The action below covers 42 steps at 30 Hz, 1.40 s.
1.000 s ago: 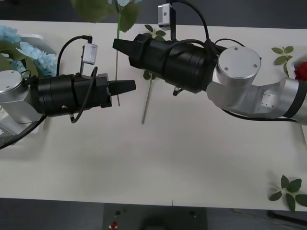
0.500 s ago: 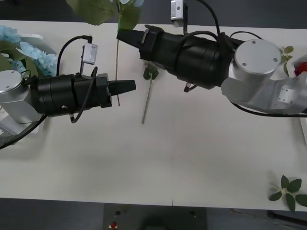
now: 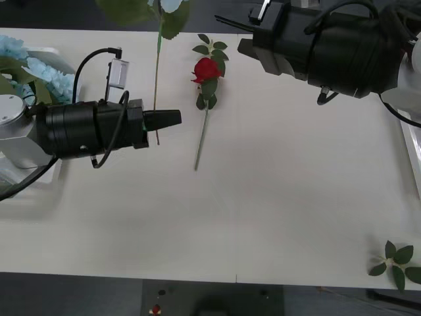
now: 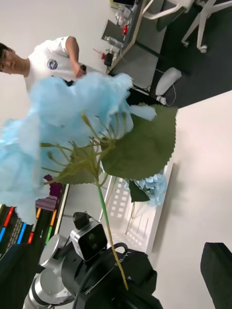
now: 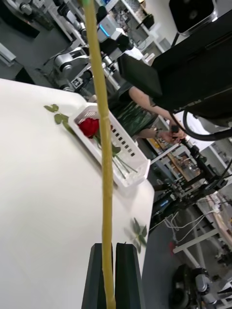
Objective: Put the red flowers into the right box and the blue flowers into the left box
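White table point(image 3: 263, 210) bearing red rose point(image 3: 207, 70), leaf sprig point(image 3: 397, 260)

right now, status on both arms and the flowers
Left end effector shut on blue flower stem. Right end effector back, open. Red rose loose on table.

Bright, even light from overhead falls on my desk point(image 3: 263, 217); shadows are faint. In my left wrist view the near stem point(image 5: 102, 145) is blurred.

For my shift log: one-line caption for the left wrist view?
Left tool shut on a blue flower's stem; a red rose lies in the slotted white box beyond.
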Motion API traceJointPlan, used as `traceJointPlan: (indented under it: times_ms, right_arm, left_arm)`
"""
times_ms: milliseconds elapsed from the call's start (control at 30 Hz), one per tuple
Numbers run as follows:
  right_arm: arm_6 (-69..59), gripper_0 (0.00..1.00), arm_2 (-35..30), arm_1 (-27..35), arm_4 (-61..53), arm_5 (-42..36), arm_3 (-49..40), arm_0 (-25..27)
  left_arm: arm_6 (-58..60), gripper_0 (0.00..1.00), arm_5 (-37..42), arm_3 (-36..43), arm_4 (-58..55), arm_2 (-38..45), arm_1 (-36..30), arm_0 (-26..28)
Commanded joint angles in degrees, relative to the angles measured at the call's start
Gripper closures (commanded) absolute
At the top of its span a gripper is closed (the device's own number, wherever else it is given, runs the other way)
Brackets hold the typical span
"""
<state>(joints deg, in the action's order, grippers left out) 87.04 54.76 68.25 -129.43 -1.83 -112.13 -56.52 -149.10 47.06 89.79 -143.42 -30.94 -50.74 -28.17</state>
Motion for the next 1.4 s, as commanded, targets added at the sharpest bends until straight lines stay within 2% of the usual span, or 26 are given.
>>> traceJointPlan:
  times_ms: [33, 233, 433, 700, 933, 1100, 1200, 1300, 1400]
  right_arm:
    - [-8.6, 0.00, -1.7, 0.7, 3.7, 2.4, -1.9, -1.4]
    - [-20.3, 0.00, -1.7, 5.2, 11.0, 6.6, -5.7, -1.4]
    - [-34.1, 0.00, -1.6, 12.3, 21.2, 6.5, -9.1, 1.3]
    - [-50.5, 0.00, -1.7, 14.3, 41.6, 2.2, -6.3, 7.4]
    - [-61.4, 0.00, -1.7, 11.0, 60.2, 1.0, -0.7, 13.1]
    - [-66.1, 0.00, -1.7, 7.0, 69.6, -7.8, 4.2, 13.7]
    - [-69.0, 0.00, -1.7, 4.4, 71.7, -11.7, 6.7, 13.6]
    - [-70.4, 0.00, -2.4, 3.3, 72.4, -17.8, 8.1, 13.6]
    - [-69.7, 0.00, -4.9, 2.1, 68.7, -26.2, 8.8, 13.6]
  left_arm:
    - [-0.8, 1.00, 0.6, 1.0, -0.6, 1.1, -6.8, -1.6]
    - [-0.8, 1.00, 3.2, -2.9, -0.6, 1.5, -12.1, -1.6]
    - [-0.8, 1.00, 12.5, -12.4, 4.9, 6.6, -15.0, -1.6]
    - [0.9, 1.00, 26.3, -25.2, 25.0, 22.0, -17.7, -1.6]
    - [1.4, 1.00, 36.3, -29.1, 48.6, 40.3, -17.9, -1.6]
    - [1.3, 1.00, 41.4, -27.2, 67.2, 51.9, -17.9, -1.6]
    - [1.4, 1.00, 42.8, -26.0, 75.2, 54.8, -17.9, -1.6]
    - [2.2, 1.00, 42.9, -25.8, 81.1, 55.5, -17.9, -1.6]
    - [9.3, 1.00, 43.4, -25.9, 84.3, 53.9, -17.8, -1.6]
